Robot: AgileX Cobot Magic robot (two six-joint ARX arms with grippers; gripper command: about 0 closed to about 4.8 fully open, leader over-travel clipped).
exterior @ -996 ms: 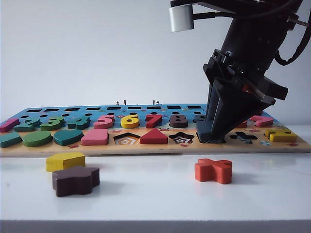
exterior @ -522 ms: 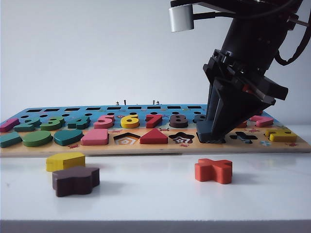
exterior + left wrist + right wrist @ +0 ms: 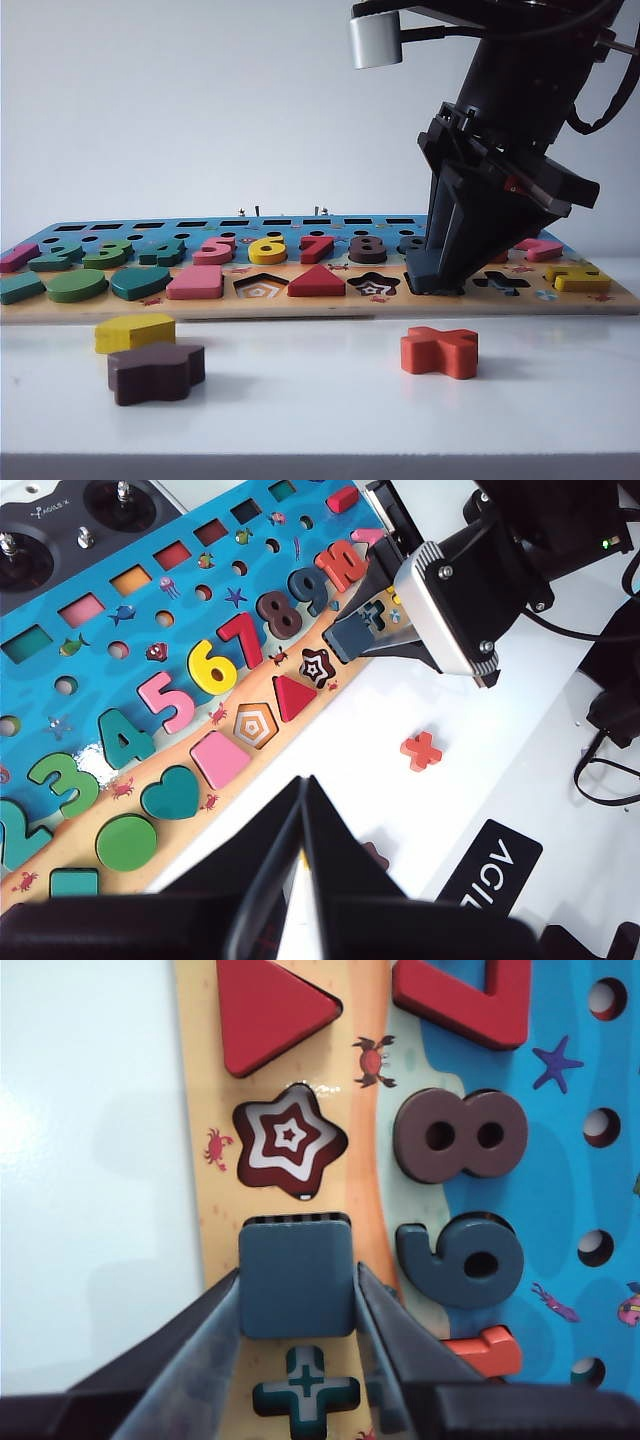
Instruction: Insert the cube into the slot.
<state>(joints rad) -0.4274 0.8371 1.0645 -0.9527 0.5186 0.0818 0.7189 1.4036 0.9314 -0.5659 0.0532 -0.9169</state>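
Observation:
My right gripper [image 3: 297,1278] is shut on the cube [image 3: 297,1275], a dark navy square block, with one finger against each of two opposite sides. The cube lies over the slot [image 3: 297,1220] of the puzzle board [image 3: 215,1195], between the star recess and the cross recess. Only a thin checkered strip of the slot's floor shows at one edge. In the exterior view the cube [image 3: 430,268] is slightly tilted, with its lower edge at the board's [image 3: 320,303] surface under my right gripper [image 3: 436,278]. My left gripper [image 3: 303,780] hangs shut and empty above the white table, off the board's front edge.
On the table in front of the board lie an orange cross piece [image 3: 440,351], a yellow pentagon block [image 3: 134,332] and a dark brown flower block [image 3: 155,372]. The pentagon recess [image 3: 260,287] and star recess [image 3: 290,1140] are open. A remote controller [image 3: 70,530] lies behind the board.

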